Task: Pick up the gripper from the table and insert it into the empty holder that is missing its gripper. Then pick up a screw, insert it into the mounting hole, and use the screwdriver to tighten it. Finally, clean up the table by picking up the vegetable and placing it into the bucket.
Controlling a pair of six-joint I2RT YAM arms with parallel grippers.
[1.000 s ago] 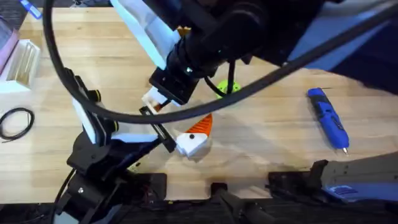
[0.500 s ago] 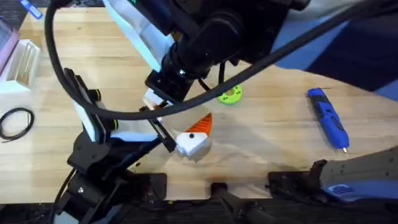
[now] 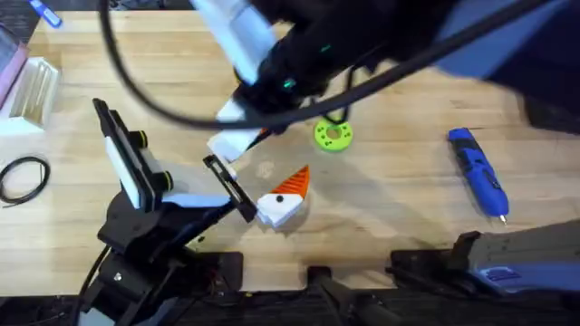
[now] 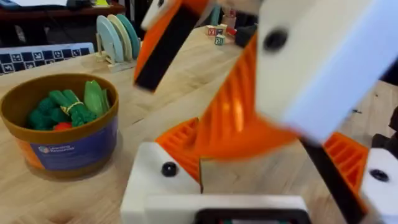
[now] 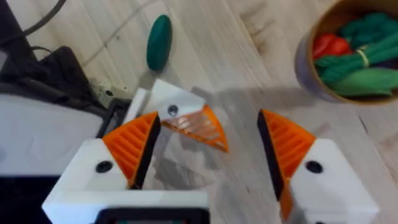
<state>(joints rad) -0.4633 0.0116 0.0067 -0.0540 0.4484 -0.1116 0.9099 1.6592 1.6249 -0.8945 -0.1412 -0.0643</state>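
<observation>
The right arm reaches across the middle of the desk (image 3: 408, 208), large and blurred under the overhead camera. The right gripper (image 5: 208, 118) hangs above the wood with its white, orange-padded fingers (image 5: 134, 149) spread wide and nothing held between them. Below the gap lies the orange fingertip wedge (image 5: 202, 127), set against a white holder block (image 5: 171, 102) that has a dark screw hole; whether the wedge is fully seated in the block I cannot tell. In the overhead view this pair lies low in the middle of the desk, at the end of the left arm.

The left gripper (image 4: 261, 143) is also spread open and grasps nothing. Its two orange pads (image 4: 183, 140) are well apart, and the other arm's blurred white and orange finger hangs close in front of them.

The teal vegetable (image 5: 160, 40) lies on bare wood near the holder block, not touching it. The bucket (image 4: 59, 149) stands upright and apart from both, blue-sided with a tan rim, with green and red toy vegetables inside.

The blue screwdriver (image 3: 478, 172) lies flat towards the right side of the desk, well apart from both grippers. A bright green disc (image 3: 333, 136) sits near the middle, and a black cable loop (image 3: 23, 177) lies at the left edge
</observation>
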